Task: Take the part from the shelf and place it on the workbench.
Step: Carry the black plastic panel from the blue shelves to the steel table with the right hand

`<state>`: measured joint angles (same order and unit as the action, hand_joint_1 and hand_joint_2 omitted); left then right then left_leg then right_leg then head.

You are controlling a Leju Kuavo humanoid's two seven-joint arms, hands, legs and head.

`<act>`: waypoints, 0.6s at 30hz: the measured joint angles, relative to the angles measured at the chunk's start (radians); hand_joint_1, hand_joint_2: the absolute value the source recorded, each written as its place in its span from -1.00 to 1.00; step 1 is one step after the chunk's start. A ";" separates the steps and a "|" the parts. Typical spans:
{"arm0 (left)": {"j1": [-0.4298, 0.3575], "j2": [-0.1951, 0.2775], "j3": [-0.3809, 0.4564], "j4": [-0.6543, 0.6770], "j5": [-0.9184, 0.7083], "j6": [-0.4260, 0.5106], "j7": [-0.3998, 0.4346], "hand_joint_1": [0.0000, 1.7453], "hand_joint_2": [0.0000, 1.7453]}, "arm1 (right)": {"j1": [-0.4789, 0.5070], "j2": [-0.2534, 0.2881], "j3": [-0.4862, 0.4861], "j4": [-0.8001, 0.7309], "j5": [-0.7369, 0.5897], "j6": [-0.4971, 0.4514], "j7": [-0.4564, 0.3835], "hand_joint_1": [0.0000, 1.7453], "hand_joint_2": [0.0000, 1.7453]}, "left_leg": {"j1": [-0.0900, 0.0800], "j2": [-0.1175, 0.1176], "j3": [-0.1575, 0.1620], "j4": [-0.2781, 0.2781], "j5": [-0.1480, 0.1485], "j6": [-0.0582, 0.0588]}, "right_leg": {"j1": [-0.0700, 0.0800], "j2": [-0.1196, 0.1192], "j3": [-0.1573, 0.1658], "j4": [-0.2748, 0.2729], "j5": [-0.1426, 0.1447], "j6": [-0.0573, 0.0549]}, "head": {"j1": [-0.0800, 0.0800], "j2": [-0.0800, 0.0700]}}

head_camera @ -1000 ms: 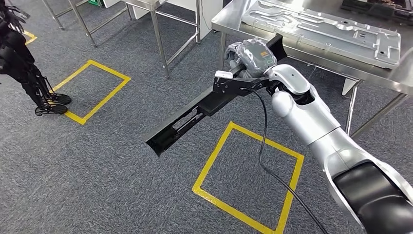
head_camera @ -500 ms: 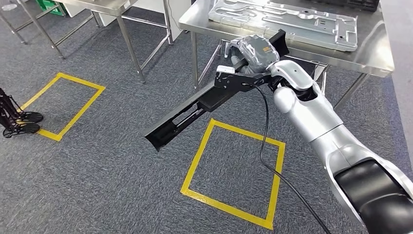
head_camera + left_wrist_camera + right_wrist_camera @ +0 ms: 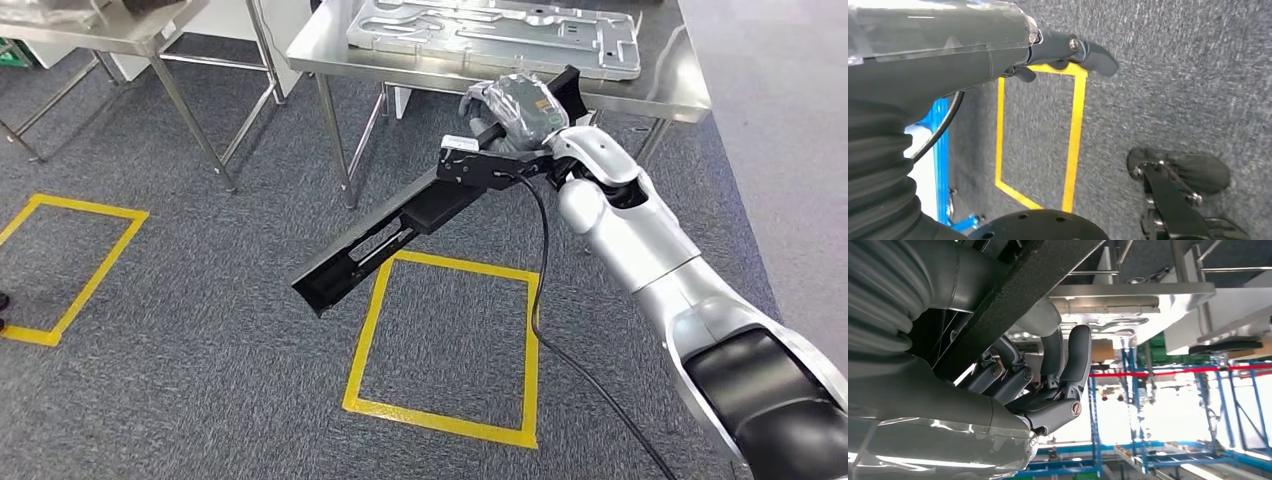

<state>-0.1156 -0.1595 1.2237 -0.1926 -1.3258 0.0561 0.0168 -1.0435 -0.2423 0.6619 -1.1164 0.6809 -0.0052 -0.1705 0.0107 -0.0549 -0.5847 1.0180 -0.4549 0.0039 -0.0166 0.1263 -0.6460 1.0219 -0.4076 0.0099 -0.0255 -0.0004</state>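
The right hand (image 3: 515, 112) was wrapped around one end of the part (image 3: 395, 232), a long black channel-shaped piece. In the right wrist view its dark fingers (image 3: 1068, 370) curled against the part's black bar (image 3: 1018, 295), a firm hold as far as could be seen. From that grip the part ran away from the hand, down and toward the robot's left, so that its free end hung over the carpet, just left of the yellow floor square (image 3: 445, 345). Its short gripped end pointed back up toward the counter (image 3: 680, 90).

That steel counter stood just beyond the hand, its near edge close behind the knuckles in the head view. A large pressed metal plate (image 3: 490, 30) covered most of its top, leaving a bare strip along the near edge and toward the robot's right end. The part's long axis lay at an angle to that edge, with nearly all its length still out over the floor, so I judged the placing would call for raising the hand and swinging the low end up and over the edge before setting it down. Open room looked tight: either the bare strip or the top of the plate itself.

The left hand (image 3: 1068, 50) hung low over the carpet, far from the counter, its fingers open with nothing in them. A second steel table (image 3: 110, 25) stood well apart, off to the robot's left.
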 joint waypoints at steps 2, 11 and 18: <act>-0.001 -0.001 0.000 0.000 0.001 0.000 -0.002 -1.00 1.00 | 0.000 -0.004 -0.002 0.000 -0.001 0.000 0.000 1.00 1.00 | 0.004 0.023 0.007 -0.016 0.009 0.010 | 0.003 -0.022 -0.009 0.013 -0.011 0.010 | 0.000 0.000; -0.001 -0.004 0.001 0.000 0.006 -0.001 -0.006 -1.00 1.00 | 0.004 -0.006 -0.003 0.002 -0.001 -0.001 0.000 1.00 1.00 | 0.006 0.120 0.016 -0.017 0.001 0.006 | -0.006 -0.162 -0.034 0.089 -0.027 0.031 | 0.000 0.000; -0.005 -0.003 0.004 0.000 0.013 0.002 -0.010 -1.00 1.00 | 0.000 -0.011 -0.004 -0.001 -0.002 -0.002 0.001 1.00 1.00 | 0.004 0.128 0.012 0.029 -0.049 -0.033 | -0.001 -0.140 0.010 -0.006 -0.003 -0.012 | 0.000 0.000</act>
<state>-0.1207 -0.1630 1.2274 -0.1926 -1.3132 0.0577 0.0070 -1.0439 -0.2533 0.6579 -1.1172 0.6790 -0.0074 -0.1692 0.0147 0.0730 -0.5727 1.0471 -0.5036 -0.0294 -0.0178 -0.0138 -0.6364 1.0161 -0.4101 -0.0023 -0.0255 -0.0004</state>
